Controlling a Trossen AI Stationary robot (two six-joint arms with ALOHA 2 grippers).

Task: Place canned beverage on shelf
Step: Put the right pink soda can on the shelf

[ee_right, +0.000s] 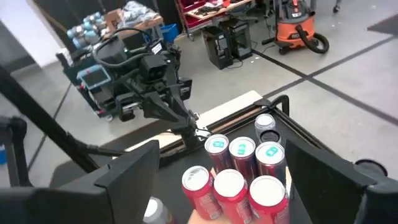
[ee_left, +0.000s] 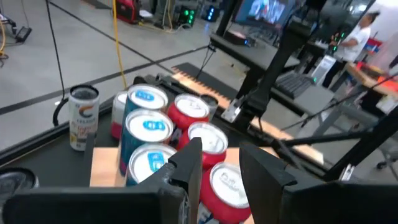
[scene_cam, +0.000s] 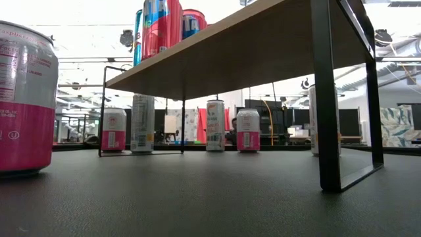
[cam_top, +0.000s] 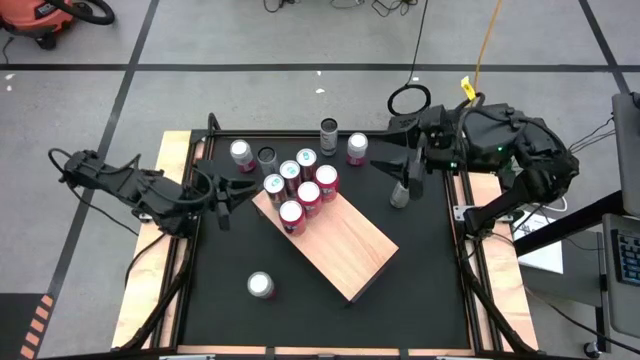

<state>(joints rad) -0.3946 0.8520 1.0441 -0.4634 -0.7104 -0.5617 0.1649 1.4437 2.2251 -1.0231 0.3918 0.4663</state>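
The shelf point(cam_top: 345, 245), a pale wood slab on black legs point(scene_cam: 325, 99), stands slantwise mid-table. Several red and blue-topped cans point(cam_top: 300, 185) stand upright on its far-left end; they also show in the left wrist view point(ee_left: 186, 124). My left gripper point(cam_top: 224, 195) is open and empty, level, just left of the shelf's can end point(ee_left: 224, 165). My right gripper point(cam_top: 412, 168) is wide open and empty at the far right point(ee_right: 227, 180), above and behind a grey can point(cam_top: 400, 193) that stands on the table.
Loose cans stand on the black table: two at the far left point(cam_top: 241, 153) point(cam_top: 267, 158), two at the far middle point(cam_top: 329, 133) point(cam_top: 357, 147), and a pink one near the front point(cam_top: 261, 286) point(scene_cam: 23, 99). Bare table lies right of the shelf point(cam_top: 430, 270).
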